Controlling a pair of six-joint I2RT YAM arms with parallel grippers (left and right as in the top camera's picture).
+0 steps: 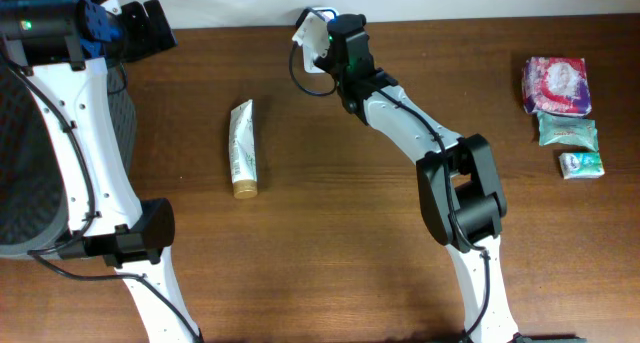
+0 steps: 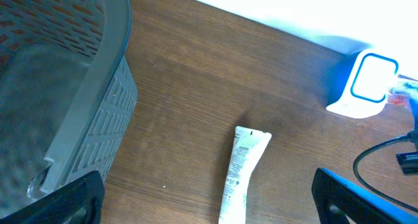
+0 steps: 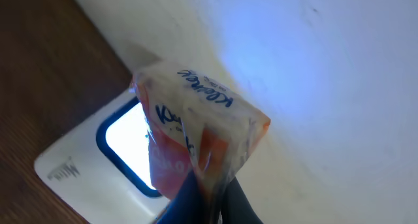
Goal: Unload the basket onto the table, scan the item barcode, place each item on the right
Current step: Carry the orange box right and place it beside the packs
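Right pincer (image 3: 204, 191) clamps a tissue pack (image 3: 196, 119) at the scanner (image 3: 78, 165); left pincer (image 2: 209, 201) gapes empty beside the basket (image 2: 98, 87)

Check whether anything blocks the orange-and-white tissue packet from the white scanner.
Nothing visible does. The right gripper holds the orange-and-white plastic tissue packet just in front of the blue-rimmed window of the white scanner.

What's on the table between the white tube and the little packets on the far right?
Only the right arm crosses that stretch, between the tube and the packets; the white scanner stands at its back edge. The overhead view shows it.
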